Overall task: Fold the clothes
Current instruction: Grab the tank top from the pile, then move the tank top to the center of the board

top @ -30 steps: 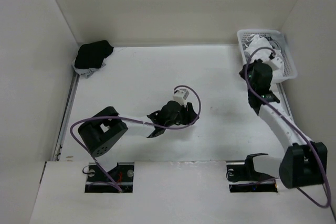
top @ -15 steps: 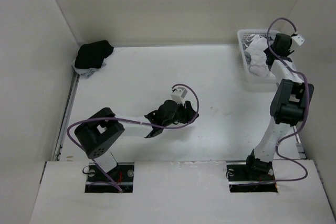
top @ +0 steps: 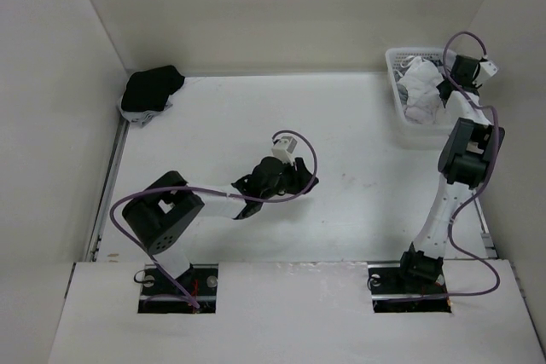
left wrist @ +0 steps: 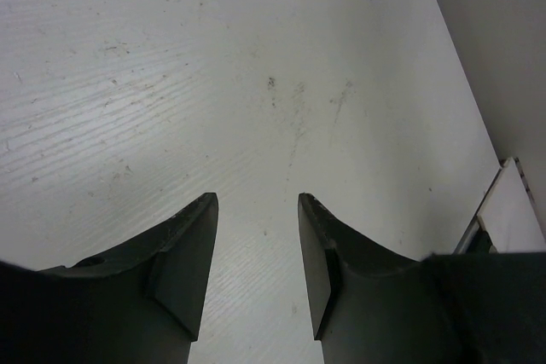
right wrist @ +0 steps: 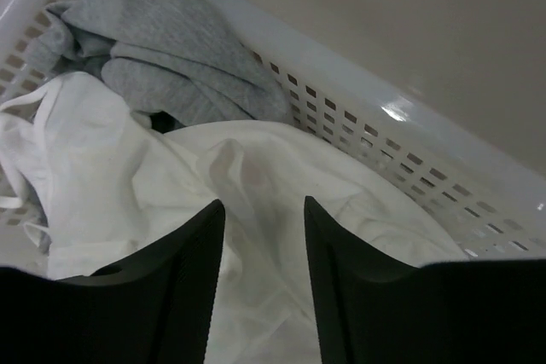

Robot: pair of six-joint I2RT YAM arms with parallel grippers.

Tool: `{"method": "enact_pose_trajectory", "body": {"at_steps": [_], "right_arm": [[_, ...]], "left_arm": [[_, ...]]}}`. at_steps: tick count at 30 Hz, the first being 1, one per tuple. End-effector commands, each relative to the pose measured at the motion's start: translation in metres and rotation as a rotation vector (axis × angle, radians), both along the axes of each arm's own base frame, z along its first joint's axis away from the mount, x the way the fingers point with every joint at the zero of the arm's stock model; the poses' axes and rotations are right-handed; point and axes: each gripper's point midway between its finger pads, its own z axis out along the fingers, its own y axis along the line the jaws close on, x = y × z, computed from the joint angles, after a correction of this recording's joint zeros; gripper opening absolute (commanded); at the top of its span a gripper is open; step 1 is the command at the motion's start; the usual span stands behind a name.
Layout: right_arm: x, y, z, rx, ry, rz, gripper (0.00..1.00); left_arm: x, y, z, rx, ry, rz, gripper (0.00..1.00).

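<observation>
The clothes [top: 418,89] are a crumpled white garment lying in the white basket [top: 394,59] at the back right. In the right wrist view the white fabric [right wrist: 128,176] fills the basket floor, and a thin strap shows at its left edge. My right gripper [top: 442,84] hovers over it. Its jaws [right wrist: 263,204] are open just above a fold of the cloth, with nothing pinched. My left gripper [top: 304,180] is low over the bare table at mid-table, and its jaws [left wrist: 256,198] are open and empty.
A grey garment [right wrist: 171,49] lies in the far end of the basket, against its slotted wall [right wrist: 358,108]. A black cloth bundle [top: 151,89] sits in the back left corner. White walls close in the table on three sides.
The right arm has come down from high at the basket to low over the cloth in it, and its jaws have opened. The left gripper has shifted slightly towards the back.
</observation>
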Motion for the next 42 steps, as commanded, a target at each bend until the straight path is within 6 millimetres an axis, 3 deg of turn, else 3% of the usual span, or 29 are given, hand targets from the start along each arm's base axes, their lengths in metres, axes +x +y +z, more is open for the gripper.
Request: {"method": "enact_pose_trajectory", "body": {"at_steps": [1,2,3,6,7,8,10,13,14,19,20,22,26,28,31,33,35,38,39,42], "right_arm": [[0.012,-0.012,0.014,-0.009,-0.029,0.003,0.33],[0.014,-0.012,0.015,-0.007,-0.042,0.0,0.13],[0.015,-0.011,0.019,-0.001,-0.062,0.001,0.03],[0.01,-0.008,0.053,-0.041,-0.163,-0.009,0.0],[0.002,-0.003,0.087,-0.078,-0.246,-0.007,0.0],[-0.003,0.0,0.108,-0.097,-0.292,-0.007,0.0],[-0.02,0.024,0.17,-0.143,-0.404,0.017,0.0],[-0.053,0.077,0.266,-0.174,-0.575,0.094,0.0],[-0.06,0.088,0.284,-0.18,-0.606,0.111,0.0],[-0.1,0.18,0.393,-0.179,-0.803,0.271,0.0],[-0.111,0.208,0.43,-0.166,-0.869,0.325,0.0],[-0.125,0.243,0.477,-0.146,-0.954,0.405,0.0],[-0.171,0.295,0.551,-0.1,-1.115,0.524,0.01],[-0.194,0.31,0.567,-0.077,-1.161,0.555,0.01],[-0.214,0.325,0.554,-0.022,-1.148,0.583,0.01],[-0.213,0.337,0.505,0.048,-1.084,0.592,0.01],[-0.215,0.354,0.418,0.148,-0.999,0.618,0.01],[-0.218,0.366,0.284,0.287,-0.85,0.58,0.02],[-0.22,0.367,0.217,0.332,-0.758,0.56,0.02],[-0.226,0.368,0.125,0.383,-0.582,0.562,0.01]], "left_arm": [[0.003,-0.003,0.005,-0.045,-0.005,-0.012,0.41],[0.004,-0.002,0.003,-0.043,-0.002,-0.008,0.41],[0.005,-0.002,0.003,-0.043,-0.001,-0.008,0.41],[0.006,-0.003,0.002,-0.042,0.001,-0.006,0.41],[0.006,-0.004,0.0,-0.041,0.005,-0.007,0.41],[0.006,-0.005,0.001,-0.045,0.008,-0.011,0.41],[0.005,-0.005,0.002,-0.05,0.009,-0.014,0.41],[0.005,-0.006,0.012,-0.076,0.0,-0.017,0.41],[0.005,-0.005,0.014,-0.081,-0.002,-0.015,0.41],[0.011,0.007,0.03,-0.112,-0.022,0.018,0.41],[0.016,0.015,0.036,-0.123,-0.025,0.043,0.41],[0.023,0.027,0.043,-0.139,-0.021,0.076,0.41],[0.037,0.058,0.057,-0.164,-0.02,0.163,0.41],[0.045,0.076,0.06,-0.169,-0.012,0.217,0.41],[0.053,0.103,0.059,-0.173,0.004,0.289,0.42],[0.056,0.123,0.056,-0.181,0.021,0.345,0.42],[0.057,0.144,0.047,-0.184,0.049,0.397,0.43],[0.052,0.161,0.026,-0.176,0.109,0.441,0.45],[0.048,0.161,0.019,-0.17,0.131,0.433,0.45],[0.035,0.153,-0.003,-0.137,0.201,0.379,0.45]]}}
